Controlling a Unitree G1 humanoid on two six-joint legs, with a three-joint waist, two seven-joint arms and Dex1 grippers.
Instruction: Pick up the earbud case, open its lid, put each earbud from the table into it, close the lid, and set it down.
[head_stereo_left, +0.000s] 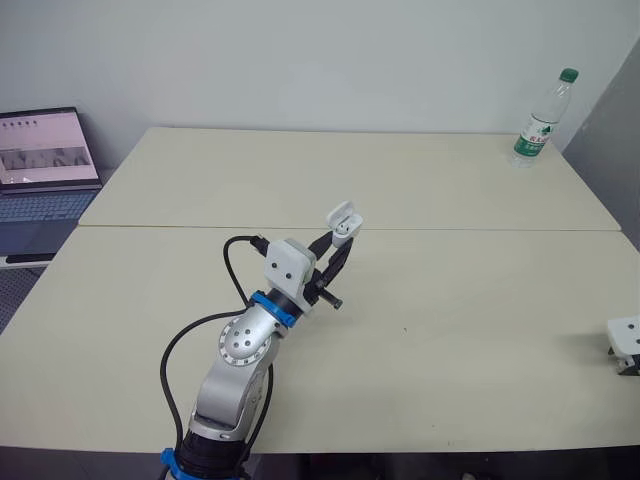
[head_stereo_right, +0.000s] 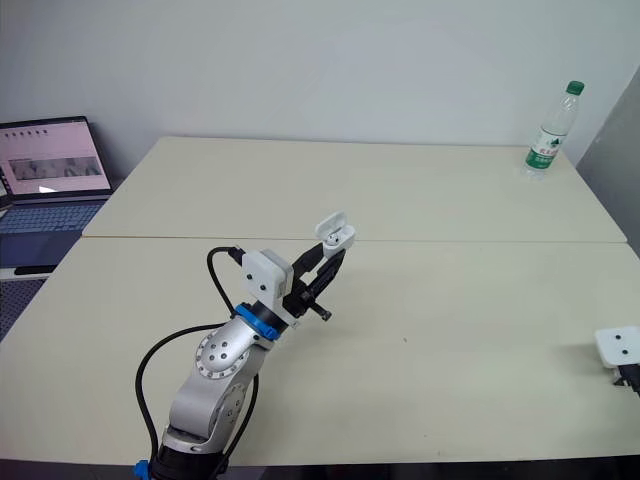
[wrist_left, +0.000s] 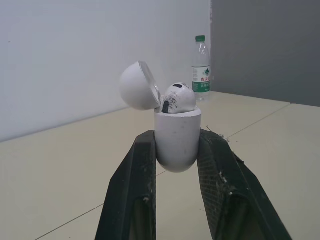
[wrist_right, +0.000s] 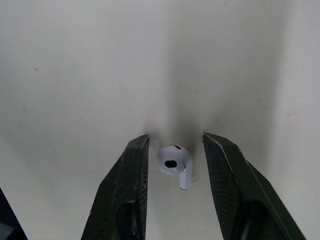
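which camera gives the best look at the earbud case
The left wrist view: the earbud case is close up, gripped by the left tool, lid open, one earbud inside. Both eye views show it small, raised over the table.

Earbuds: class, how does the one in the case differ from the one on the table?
The earbud in the case is held aloft, its case clamped by the left gripper; the earbud on the table lies loose between the right gripper's open fingers. The first shows only its head; the second its stem too. Both are white.
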